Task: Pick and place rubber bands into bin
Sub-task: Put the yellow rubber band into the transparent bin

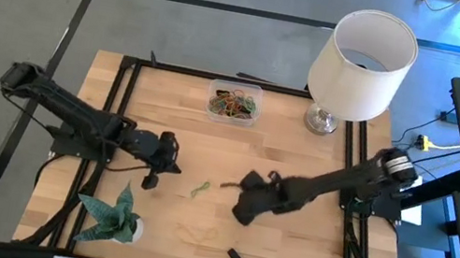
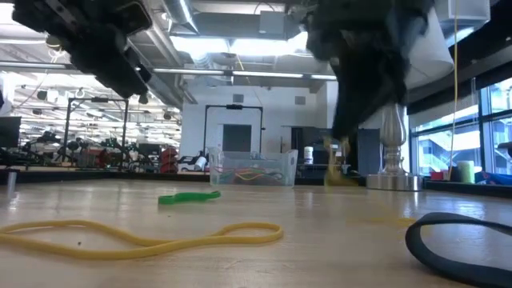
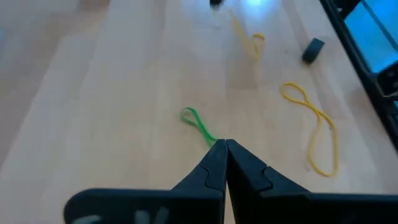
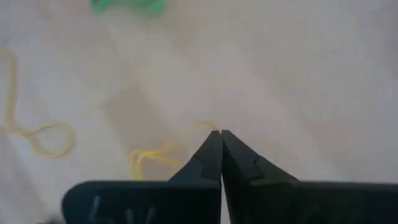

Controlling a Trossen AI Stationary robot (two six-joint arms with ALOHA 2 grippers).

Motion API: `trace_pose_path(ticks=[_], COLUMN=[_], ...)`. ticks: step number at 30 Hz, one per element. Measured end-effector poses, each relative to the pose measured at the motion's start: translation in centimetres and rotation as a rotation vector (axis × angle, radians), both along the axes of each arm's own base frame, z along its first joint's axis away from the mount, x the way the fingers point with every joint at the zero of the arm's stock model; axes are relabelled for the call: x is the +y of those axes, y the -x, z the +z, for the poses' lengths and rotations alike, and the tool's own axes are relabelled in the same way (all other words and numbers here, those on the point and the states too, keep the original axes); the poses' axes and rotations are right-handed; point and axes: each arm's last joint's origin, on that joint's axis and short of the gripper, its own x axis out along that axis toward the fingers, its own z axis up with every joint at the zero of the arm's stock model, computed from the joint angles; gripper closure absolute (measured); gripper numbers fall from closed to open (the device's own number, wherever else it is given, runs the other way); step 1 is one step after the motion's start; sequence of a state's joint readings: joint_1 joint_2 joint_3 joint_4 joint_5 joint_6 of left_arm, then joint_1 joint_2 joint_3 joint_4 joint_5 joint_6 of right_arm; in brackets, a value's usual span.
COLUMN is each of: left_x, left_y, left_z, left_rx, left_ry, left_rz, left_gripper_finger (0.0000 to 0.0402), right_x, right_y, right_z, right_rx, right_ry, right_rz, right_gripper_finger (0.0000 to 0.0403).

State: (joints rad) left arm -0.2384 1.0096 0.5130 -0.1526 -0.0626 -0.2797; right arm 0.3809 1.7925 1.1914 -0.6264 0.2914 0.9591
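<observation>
Several coloured rubber bands lie in the clear bin (image 1: 235, 101) at the table's far edge. A green rubber band (image 1: 199, 187) lies flat mid-table, also seen from table height as the green band (image 2: 188, 197). A long yellow band (image 1: 196, 232) lies nearer the near edge. My right gripper (image 4: 221, 132) is shut on another yellow band (image 4: 152, 158), just right of the green one. My left gripper (image 3: 225, 144) is shut, raised above the table left of the green band (image 3: 198, 124), touching nothing. My right gripper pinches the yellow rubber band by one end (image 4: 210, 127) at its fingertips, coming from the table's right side and slanting down. The band hangs slack below the fingers (image 2: 332, 164). Whether its lower end rests on the wood cannot be told.
A white lampshade on a metal base (image 1: 361, 57) stands at the far right corner beside the bin. A small potted plant (image 1: 115, 213) sits near the left front. A black band (image 1: 235, 257) lies near the front edge. Bare wood lies between the grippers and the bin.
</observation>
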Motion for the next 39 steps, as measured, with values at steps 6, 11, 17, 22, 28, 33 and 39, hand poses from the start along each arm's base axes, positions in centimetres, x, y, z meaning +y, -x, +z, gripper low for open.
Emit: trace_pose_path(ticks=[6,11,17,22,28,33,39], left_x=[2.2,3.8,5.8,6.8,7.5,7.6,7.6], left_y=[-0.4,-0.5,-0.4,-0.3,-0.1,-0.1,-0.1], left_z=[0.0,0.0,-0.1,-0.1,-0.2,-0.2,-0.3], left_rx=[-0.005,-0.005,0.005,0.015,0.033,0.033,0.039], left_ry=[-0.054,-0.081,-0.080,-0.069,-0.070,-0.069,-0.070], left_rz=[0.026,0.054,0.126,0.173,0.243,0.245,0.247], left_gripper_finger=[0.0401,0.0400,0.0399,0.0399,0.0398,0.0398,0.0398], right_x=[-3.1,-7.2,-14.4,-20.3,-25.4,-27.8,-28.3], right_y=[-1.2,-3.4,-5.1,-6.0,-6.9,-8.0,-8.2], right_z=[6.3,11.0,14.7,14.3,10.1,5.3,3.7], right_rx=[-0.019,-0.082,-0.164,-0.171,-0.032,0.086,0.099], right_ry=[0.175,0.314,0.481,0.568,0.561,0.524,0.443], right_rz=[0.016,0.065,0.052,-0.012,-0.069,-0.087,-0.076], right_gripper_finger=[0.0402,0.0402,0.0403,0.0403,0.0402,0.0391,0.0356])
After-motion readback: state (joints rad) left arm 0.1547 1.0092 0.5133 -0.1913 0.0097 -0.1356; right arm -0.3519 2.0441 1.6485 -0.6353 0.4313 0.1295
